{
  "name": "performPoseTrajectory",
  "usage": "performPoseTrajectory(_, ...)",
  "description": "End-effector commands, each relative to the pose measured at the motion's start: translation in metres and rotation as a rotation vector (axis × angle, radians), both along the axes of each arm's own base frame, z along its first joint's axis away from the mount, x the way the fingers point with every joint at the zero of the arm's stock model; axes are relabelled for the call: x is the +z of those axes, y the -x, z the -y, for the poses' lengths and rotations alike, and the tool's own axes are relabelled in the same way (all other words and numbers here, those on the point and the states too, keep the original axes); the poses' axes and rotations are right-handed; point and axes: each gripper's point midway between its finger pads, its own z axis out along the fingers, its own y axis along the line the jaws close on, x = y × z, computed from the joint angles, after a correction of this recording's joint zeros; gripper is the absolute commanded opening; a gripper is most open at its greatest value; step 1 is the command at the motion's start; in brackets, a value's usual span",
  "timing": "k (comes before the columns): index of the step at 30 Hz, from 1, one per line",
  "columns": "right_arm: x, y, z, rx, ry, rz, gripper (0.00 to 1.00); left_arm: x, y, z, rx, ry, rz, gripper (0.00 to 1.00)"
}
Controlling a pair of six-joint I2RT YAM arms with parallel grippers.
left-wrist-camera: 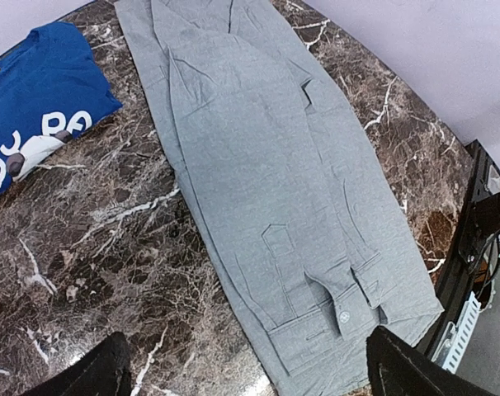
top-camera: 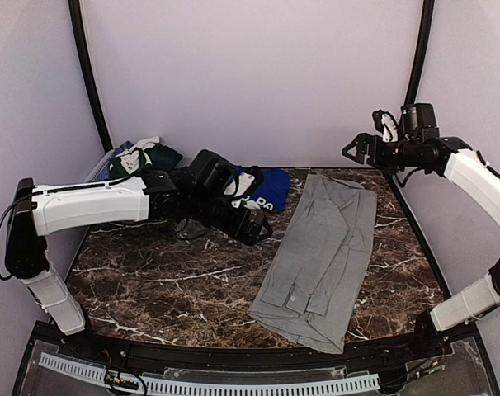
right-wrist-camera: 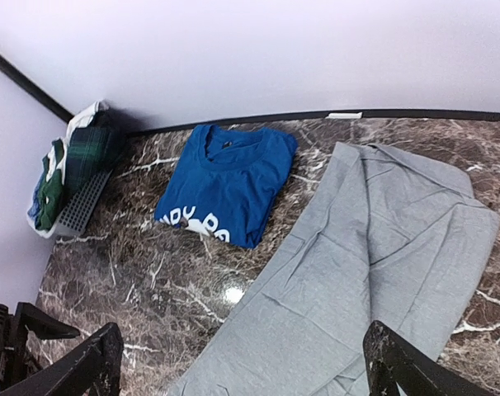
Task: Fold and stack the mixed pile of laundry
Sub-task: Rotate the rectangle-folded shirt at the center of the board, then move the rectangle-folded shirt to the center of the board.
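Observation:
A light-grey long-sleeved shirt [top-camera: 320, 260] lies folded lengthwise into a long strip on the marble table, cuffs toward the near edge [left-wrist-camera: 275, 190] [right-wrist-camera: 382, 272]. A folded royal-blue T-shirt [top-camera: 271, 186] with white print lies behind and to its left [left-wrist-camera: 35, 91] [right-wrist-camera: 229, 181]. More of the laundry pile [top-camera: 143, 157], dark-green and patterned pieces, is heaped at the back left [right-wrist-camera: 73, 161]. My left gripper [top-camera: 260, 228] hovers open just left of the grey shirt, nothing between its fingers. My right gripper [top-camera: 367, 142] is raised at the back right, open and empty [right-wrist-camera: 246, 371].
A grey mesh basket [right-wrist-camera: 83, 206] stands in the back left corner under the heaped clothes. Bare marble table [top-camera: 151, 280] spreads left of the grey shirt. Walls close in behind and on both sides; a black frame rail [top-camera: 233, 355] runs along the near edge.

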Motion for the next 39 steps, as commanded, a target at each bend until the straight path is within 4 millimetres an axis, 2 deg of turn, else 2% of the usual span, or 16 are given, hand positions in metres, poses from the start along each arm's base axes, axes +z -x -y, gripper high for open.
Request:
performPoseTrajectory(1,0.024,-0.005,0.033,-0.144,-0.107,0.064,0.99,0.019,-0.020,-0.015,0.098,0.085,0.006,0.99)
performPoseTrajectory(4,0.015,-0.004,0.044,-0.164,-0.159,0.007,0.99,0.022,-0.027,-0.019,0.123,0.106,-0.005,0.99)
performPoseTrajectory(6,0.004,-0.001,0.043,-0.151,-0.170,-0.039,0.95,0.029,-0.028,-0.021,0.124,0.132,0.019,0.99)
performPoseTrajectory(8,-0.006,0.003,0.042,-0.145,-0.171,-0.082,0.96,0.038,-0.028,-0.021,0.109,0.167,0.066,0.99)
performPoseTrajectory(11,-0.010,0.017,0.034,-0.121,-0.228,-0.093,0.96,0.043,-0.034,-0.027,0.139,0.156,0.077,0.99)
performPoseTrajectory(12,-0.011,0.023,0.028,-0.099,-0.253,-0.099,0.96,0.036,-0.036,-0.026,0.139,0.134,0.053,0.99)
performPoseTrajectory(13,-0.013,0.030,0.022,-0.074,-0.269,-0.108,0.96,0.038,-0.036,-0.028,0.134,0.109,0.024,0.99)
performPoseTrajectory(16,-0.028,0.054,0.004,-0.017,-0.253,-0.167,0.97,0.015,-0.030,-0.026,0.091,0.038,-0.052,0.99)
performPoseTrajectory(22,-0.055,0.105,-0.024,0.089,-0.295,-0.246,0.99,-0.002,-0.011,-0.019,0.010,0.083,-0.123,0.99)
performPoseTrajectory(24,-0.075,0.117,-0.036,0.127,-0.321,-0.315,0.98,-0.009,-0.007,-0.017,-0.005,0.082,-0.142,0.99)
performPoseTrajectory(26,-0.104,0.128,-0.047,0.144,-0.311,-0.389,0.97,-0.017,-0.003,-0.015,-0.025,0.080,-0.166,0.99)
performPoseTrajectory(30,-0.143,0.129,-0.056,0.136,-0.284,-0.458,0.97,-0.029,0.008,-0.008,-0.076,0.105,-0.227,0.99)
performPoseTrajectory(39,-0.189,0.104,-0.067,0.123,-0.267,-0.516,0.96,-0.066,0.023,-0.004,-0.108,0.064,-0.305,0.99)
